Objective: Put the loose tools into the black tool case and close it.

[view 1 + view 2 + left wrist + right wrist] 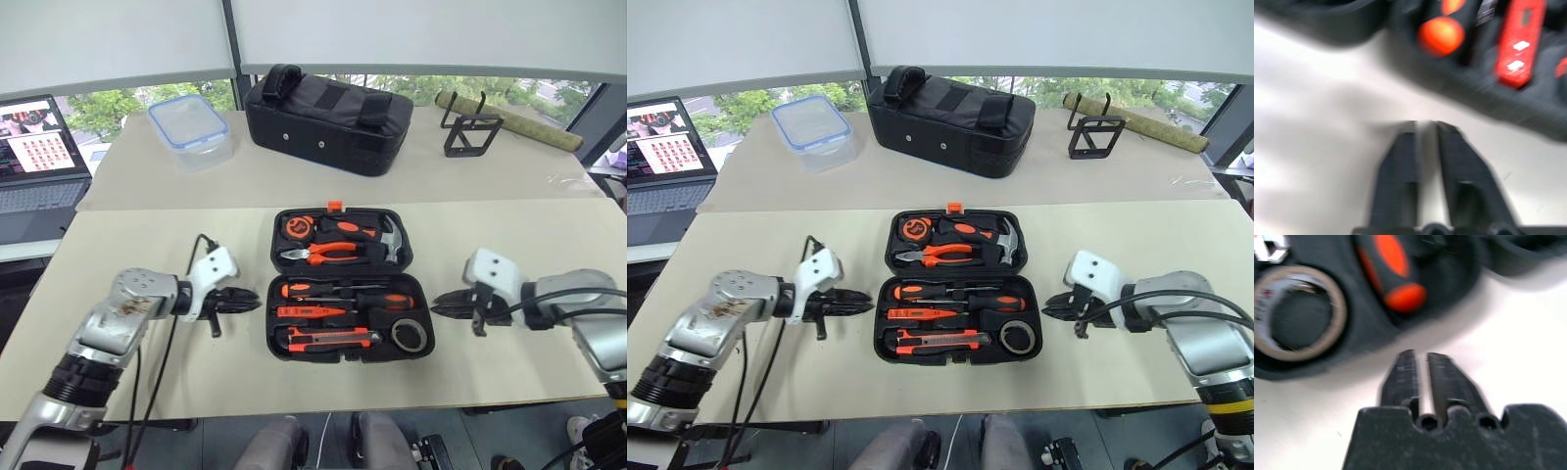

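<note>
Nearest me in the left eye view, my left pincer (pixel 245 305) and right pincer (pixel 443 303) hover low over the beige table (pixel 127 245), one just beside each end of the small hard black plastic clamshell tool case (pixel 343 284), neither touching it. That case lies open at the table's middle, orange latch (pixel 335 206) on its far edge. Its near half holds the two black-and-orange-handled screwdrivers (pixel 343 290), the slim orange screwdriver (pixel 312 311), the orange-black utility knife (pixel 328 339) and the small grey tape roll (pixel 411 335). I see no tool lying loose, so I judge only the closing remains.

From the right eye view I judge the shell stiff, light and rather slick; I would take the far half by its outer edge near the latch and fold it toward me, while watching that the case does not slide.

My left wrist view has the fingers (pixel 1400 181) a narrow slit apart, grasping nothing.

My right wrist view has the same: fingers (pixel 1442 377) barely parted and empty, facing the tape roll's corner.
</note>
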`<state>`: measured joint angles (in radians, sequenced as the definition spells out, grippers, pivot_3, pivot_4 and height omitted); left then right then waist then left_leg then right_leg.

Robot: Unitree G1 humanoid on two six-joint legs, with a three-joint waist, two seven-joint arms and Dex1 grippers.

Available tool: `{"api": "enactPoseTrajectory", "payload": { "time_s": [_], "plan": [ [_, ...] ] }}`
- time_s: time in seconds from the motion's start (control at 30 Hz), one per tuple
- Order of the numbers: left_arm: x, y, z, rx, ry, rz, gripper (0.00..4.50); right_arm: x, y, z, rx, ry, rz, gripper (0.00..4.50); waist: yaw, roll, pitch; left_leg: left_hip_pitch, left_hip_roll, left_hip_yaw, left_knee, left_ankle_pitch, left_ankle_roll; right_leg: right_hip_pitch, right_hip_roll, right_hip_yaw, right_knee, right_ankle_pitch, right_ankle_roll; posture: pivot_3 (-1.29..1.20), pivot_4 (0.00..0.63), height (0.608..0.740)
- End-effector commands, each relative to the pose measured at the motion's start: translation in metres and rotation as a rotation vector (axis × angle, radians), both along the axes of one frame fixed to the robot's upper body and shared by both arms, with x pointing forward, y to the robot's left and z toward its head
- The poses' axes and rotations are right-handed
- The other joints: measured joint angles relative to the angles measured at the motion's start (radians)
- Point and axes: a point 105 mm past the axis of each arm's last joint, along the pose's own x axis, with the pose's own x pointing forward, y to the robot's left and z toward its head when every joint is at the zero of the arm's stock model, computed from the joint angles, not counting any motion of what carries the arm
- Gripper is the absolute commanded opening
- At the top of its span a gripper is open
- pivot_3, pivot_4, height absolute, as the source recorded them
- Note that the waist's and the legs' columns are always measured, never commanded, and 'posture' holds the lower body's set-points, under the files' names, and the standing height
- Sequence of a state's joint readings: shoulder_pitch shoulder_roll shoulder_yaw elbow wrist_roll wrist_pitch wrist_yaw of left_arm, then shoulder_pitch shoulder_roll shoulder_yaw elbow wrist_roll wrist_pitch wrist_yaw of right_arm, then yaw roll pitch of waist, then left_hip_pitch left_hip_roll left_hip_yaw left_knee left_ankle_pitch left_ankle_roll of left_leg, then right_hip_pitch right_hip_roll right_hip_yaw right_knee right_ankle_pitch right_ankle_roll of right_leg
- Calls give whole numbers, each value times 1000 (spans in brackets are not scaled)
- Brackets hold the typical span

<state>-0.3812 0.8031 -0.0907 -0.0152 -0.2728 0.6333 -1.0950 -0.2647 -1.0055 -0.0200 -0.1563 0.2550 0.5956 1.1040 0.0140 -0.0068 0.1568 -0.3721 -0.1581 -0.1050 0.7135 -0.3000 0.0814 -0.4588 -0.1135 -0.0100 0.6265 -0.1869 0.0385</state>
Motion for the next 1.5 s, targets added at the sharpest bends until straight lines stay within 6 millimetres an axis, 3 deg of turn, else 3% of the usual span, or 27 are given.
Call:
{"api": "enactPoseTrajectory", "payload": {
  "time_s": [0.03, 0.2, 0.33, 0.47, 0.7, 0.8, 0.83, 0.87, 1.13, 1.23, 1.4, 1.5],
  "plan": [
    [20, 8, 27, -96, 5, 113, 2646, 16, -4, 31, 110, -51, -93, 2537, -1, 0, 0, 0, 0, 0, 0, 0, 0, 0, 0, 0, 0, 0, 0, 0, 150, 716],
    [64, -12, 51, -272, 108, 266, 4500, 63, 4, 57, 331, -83, -257, 4339, 4, -1, 0, -1, -1, 0, 2, 0, 0, 1, -1, -1, 1, 0, 0, 0, 150, 716],
    [81, -29, 55, -321, 173, 300, 4500, 88, 2, 57, 356, -88, -354, 4472, 0, -1, 0, -1, -2, 0, 3, 1, 2, 0, -3, 0, 3, 1, 1, 0, 150, 716],
    [105, -51, 47, -306, 188, 355, 4500, 109, 15, 44, 393, -10, -411, 4472, -10, -1, 0, -5, -1, -1, 3, 1, 2, -3, -2, -2, 4, 1, 1, 0, 150, 716],
    [109, -58, 33, -283, 210, 354, 4500, 122, 31, 35, 422, 28, -440, 4472, -25, -1, 0, -17, -2, -1, 12, 1, 2, -13, -5, 0, 13, 1, 1, 0, 150, 716],
    [110, -57, 31, -284, 211, 365, 3860, 125, 29, 29, 401, 31, -472, 4500, -26, -1, 0, -17, -3, -1, 15, 1, 2, -13, -6, 0, 15, 1, 1, 0, 150, 716],
    [109, -57, 30, -284, 212, 362, 3344, 125, 29, 28, 404, 33, -479, 3977, -26, -1, 0, -17, -3, -1, 15, 1, 2, -13, -6, 0, 15, 1, 1, 0, 150, 716],
    [108, -57, 30, -285, 214, 360, 2983, 125, 29, 28, 404, 33, -479, 3732, -25, -1, 0, -17, -3, -1, 16, 1, 2, -13, -6, 1, 16, 1, 1, 0, 150, 716],
    [104, -55, 25, -291, 229, 364, 424, 126, 38, 29, 428, 37, -455, 1025, -16, 0, -2, -17, -4, -1, 18, 1, 2, -12, -7, 2, 21, 1, 1, 0, 150, 716],
    [101, -56, 25, -297, 232, 356, 0, 126, 43, 32, 444, 31, -436, 37, -17, -1, -3, -16, -4, -1, 18, 1, 2, -12, -7, 2, 21, 1, 1, 0, 150, 716],
    [101, -66, 38, -341, 177, 300, 0, 130, 53, 51, 480, -27, -388, 37, -21, 0, -3, -16, -4, -1, 18, 1, 2, -12, -7, 2, 21, 1, 1, 0, 150, 716],
    [113, -70, 59, -383, 46, 301, 0, 139, 55, 69, 494, -112, -385, 37, -22, -1, -3, -16, -4, -1, 18, 1, 2, -12, -7, 2, 21, 1, 0, 0, 150, 716]
  ]
}}
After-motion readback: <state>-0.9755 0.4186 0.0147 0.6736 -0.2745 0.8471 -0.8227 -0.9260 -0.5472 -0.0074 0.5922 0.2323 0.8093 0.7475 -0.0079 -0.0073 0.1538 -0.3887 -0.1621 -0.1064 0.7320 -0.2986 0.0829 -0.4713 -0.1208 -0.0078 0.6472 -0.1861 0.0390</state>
